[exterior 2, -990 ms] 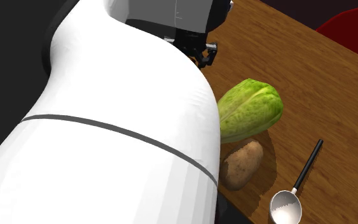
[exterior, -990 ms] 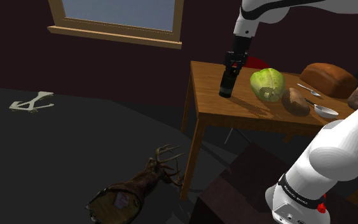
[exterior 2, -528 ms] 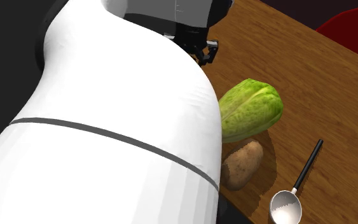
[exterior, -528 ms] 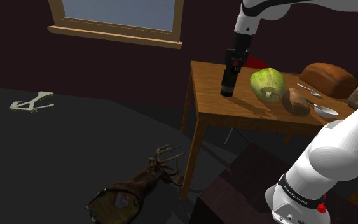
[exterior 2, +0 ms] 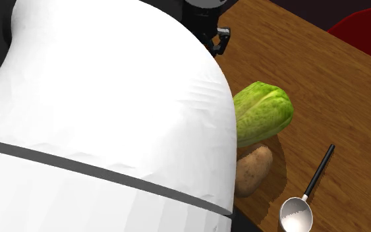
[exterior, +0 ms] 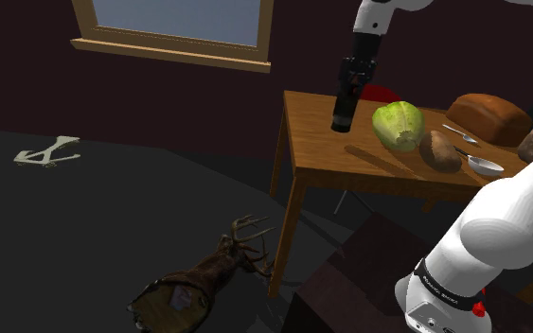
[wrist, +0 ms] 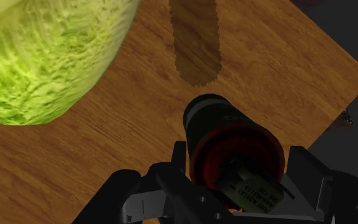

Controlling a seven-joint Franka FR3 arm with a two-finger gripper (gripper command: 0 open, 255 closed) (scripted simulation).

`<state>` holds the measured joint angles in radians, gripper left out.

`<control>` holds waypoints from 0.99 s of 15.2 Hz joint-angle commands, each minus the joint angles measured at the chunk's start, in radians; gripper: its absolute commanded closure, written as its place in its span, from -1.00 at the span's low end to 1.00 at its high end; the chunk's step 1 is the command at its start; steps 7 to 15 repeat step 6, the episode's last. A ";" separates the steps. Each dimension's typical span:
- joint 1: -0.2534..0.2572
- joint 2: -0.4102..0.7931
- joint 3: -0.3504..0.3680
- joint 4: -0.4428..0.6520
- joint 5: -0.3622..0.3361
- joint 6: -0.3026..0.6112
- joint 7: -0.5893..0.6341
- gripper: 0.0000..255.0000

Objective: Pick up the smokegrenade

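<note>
Jaws: closed on the cap end of the smoke grenade (wrist: 225,137), one black finger pressed against each side of its red-banded top.
Smoke grenade: a dark cylinder hanging from the jaws, cap end in the grip and plain end pointing down at the desk (wrist: 107,153). In the shoulder view it is nearly upright under the hand, above the desk's far part toward that view's left.
Gap to desk: the grenade's lower end hangs clear of the wood and touches nothing but the jaws.
Shadow (wrist: 196,44): a long dark patch on the wood, apart from the grenade and beyond its lower end.
Cabbage (wrist: 44,57): green and crinkled, resting on the desk near the grenade without touching it. It lies on the shoulder view's right of the grenade.
Potato (exterior: 439,149): brown, tucked against the cabbage on the side away from the grenade.
Spoon (exterior 2: 297,211): silver bowl with a black handle, lying on the desk just beside the potato.
Loaf (exterior: 489,115): brown bread at the desk's far edge, well apart from the grenade.
Arm (exterior: 501,227): white, rising from the shoulder view's lower right and coming down over the desk to the jaws.
Floor (exterior: 113,218): dark, with an antlered head (exterior: 207,279) lying near the desk's legs and a pale object (exterior: 48,151) farther off.
Window (exterior: 174,28): wooden-framed, on the dark wall behind.
</note>
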<state>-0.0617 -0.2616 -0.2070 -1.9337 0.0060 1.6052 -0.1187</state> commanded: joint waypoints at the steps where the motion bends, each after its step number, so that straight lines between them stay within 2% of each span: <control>1: 0.001 0.002 0.001 0.031 0.001 -0.029 0.002 1.00; 4: 0.002 0.010 0.001 0.079 0.002 -0.070 0.003 1.00; 15: 0.002 0.010 0.001 0.082 0.002 -0.072 0.003 1.00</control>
